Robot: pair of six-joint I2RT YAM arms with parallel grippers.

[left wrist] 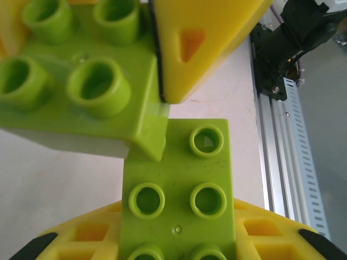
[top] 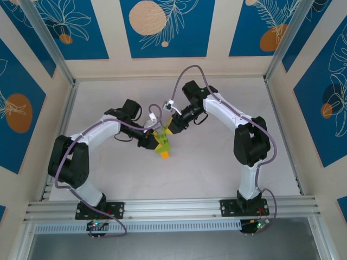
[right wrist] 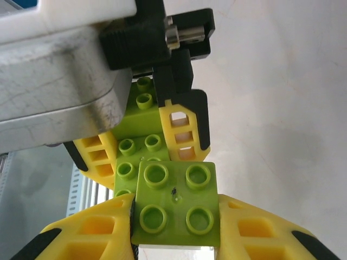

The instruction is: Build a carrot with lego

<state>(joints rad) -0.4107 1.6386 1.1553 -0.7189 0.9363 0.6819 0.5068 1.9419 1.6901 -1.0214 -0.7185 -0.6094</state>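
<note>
**Desk:** Where's the carrot right now?

**Me:** Over the middle of the table (top: 206, 173), between my two wrists. My left gripper (top: 152, 140) is clenched on the carrot (top: 161, 145), gripping its lime-green stack. The orange brick (top: 165, 155) is at the end nearest the arm bases.

**Desk:** And the right?

**Me:** My right gripper (right wrist: 176, 238) pinches a square brick (right wrist: 176, 203), lime-green with four studs, held flat between both fingers (right wrist: 87, 233).

**Desk:** How do the two pieces lie?

**Me:** That's what the next move turns on. From the left wrist I see the square brick overhanging the far-left corner of the stack's top face, where one stud would be. The other studs show bare. The stack's long axis runs straight out from my left fingers (left wrist: 271, 233), so the square brick comes in across it, from the right arm's side.

**Desk:** Seated?

**Me:** I can't say. The overlap hides the joint, so it may only be resting there. I'd judge it needs lining up squarely over the studs, then a press down while the left holds firm.

**Desk:** Arm poses?

**Me:** Both reach to the centre with elbows bowed outward, and the wrists angle toward each other, almost nose to nose. The right is the one to move.
</note>
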